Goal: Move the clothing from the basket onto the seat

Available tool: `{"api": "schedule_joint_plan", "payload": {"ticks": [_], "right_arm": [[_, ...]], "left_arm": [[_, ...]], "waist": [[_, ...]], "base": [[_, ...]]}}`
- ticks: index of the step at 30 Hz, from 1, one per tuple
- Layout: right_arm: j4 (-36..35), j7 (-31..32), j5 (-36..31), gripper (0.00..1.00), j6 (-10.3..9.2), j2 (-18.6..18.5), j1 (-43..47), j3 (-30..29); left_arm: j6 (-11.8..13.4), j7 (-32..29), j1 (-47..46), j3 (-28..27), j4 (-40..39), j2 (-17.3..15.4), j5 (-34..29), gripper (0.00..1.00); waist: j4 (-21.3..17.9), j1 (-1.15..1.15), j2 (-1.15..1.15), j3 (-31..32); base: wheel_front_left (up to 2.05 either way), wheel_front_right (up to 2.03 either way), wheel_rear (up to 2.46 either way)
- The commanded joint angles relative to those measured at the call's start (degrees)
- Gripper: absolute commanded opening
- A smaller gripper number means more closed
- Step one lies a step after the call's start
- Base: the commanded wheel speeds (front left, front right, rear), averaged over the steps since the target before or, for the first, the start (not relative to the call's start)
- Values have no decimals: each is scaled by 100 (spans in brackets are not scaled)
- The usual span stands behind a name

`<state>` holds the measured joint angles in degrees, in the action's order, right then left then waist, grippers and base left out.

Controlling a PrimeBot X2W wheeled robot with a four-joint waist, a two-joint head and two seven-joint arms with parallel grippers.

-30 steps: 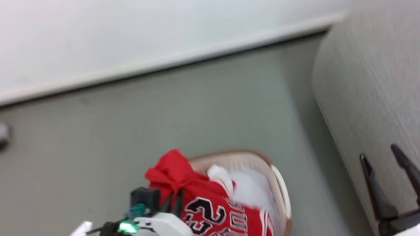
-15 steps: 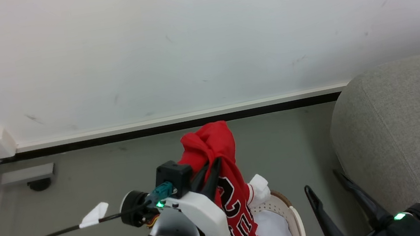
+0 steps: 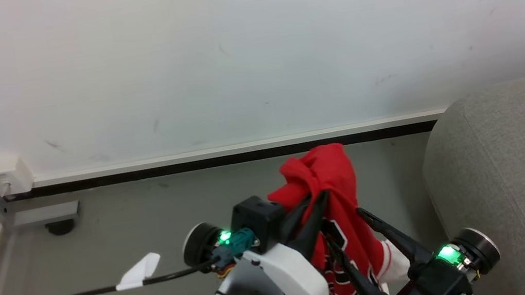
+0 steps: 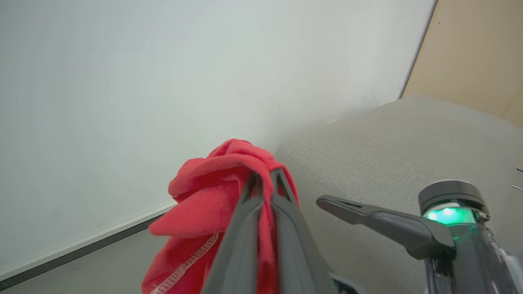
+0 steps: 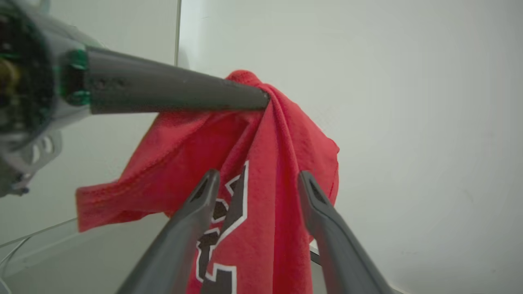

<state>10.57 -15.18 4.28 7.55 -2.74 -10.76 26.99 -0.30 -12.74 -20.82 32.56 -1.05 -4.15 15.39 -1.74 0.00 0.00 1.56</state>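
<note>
In mid-air, our left gripper (image 3: 317,197) clamps the bright red fabric jersey (image 3: 331,171), our right gripper (image 3: 340,218) open beside it; next we likely swing it to the large grey upholstered sofa (image 3: 516,172) at three o'clock.

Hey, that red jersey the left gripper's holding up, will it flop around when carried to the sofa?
Probably floppy: the jersey hangs in folds from one bunched spot pinched by the left gripper. Likely light, since that small pinch holds it up. The loose lower part may swing; the open right gripper nearby could steady it.

Bunched red jersey (image 3: 330,175), black-and-white lettering, aloft beside grey seat (image 3: 521,171)
</note>
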Motion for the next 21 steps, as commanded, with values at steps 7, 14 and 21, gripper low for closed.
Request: {"api": "schedule_joint_plan", "payload": {"ticks": [7, 14, 21], "right_arm": [[627, 4, -191, 100, -12, -22, -248, -124], [900, 4, 522, 0, -13, -25, -279, 37], [629, 2, 715, 0, -12, -24, -301, -226]], "left_arm": [[-39, -215, 2, 350, -687, 69, 200, 0], [113, -364, 74, 403, -1045, 24, 243, 0], [269, -109, 150, 167, -721, -178, 123, 100]], "waist": [[180, 0, 0, -3], [296, 0, 0, 23], [239, 0, 0, 17]], "base": [[0, 0, 0], [0, 0, 0], [0, 0, 0]]}}
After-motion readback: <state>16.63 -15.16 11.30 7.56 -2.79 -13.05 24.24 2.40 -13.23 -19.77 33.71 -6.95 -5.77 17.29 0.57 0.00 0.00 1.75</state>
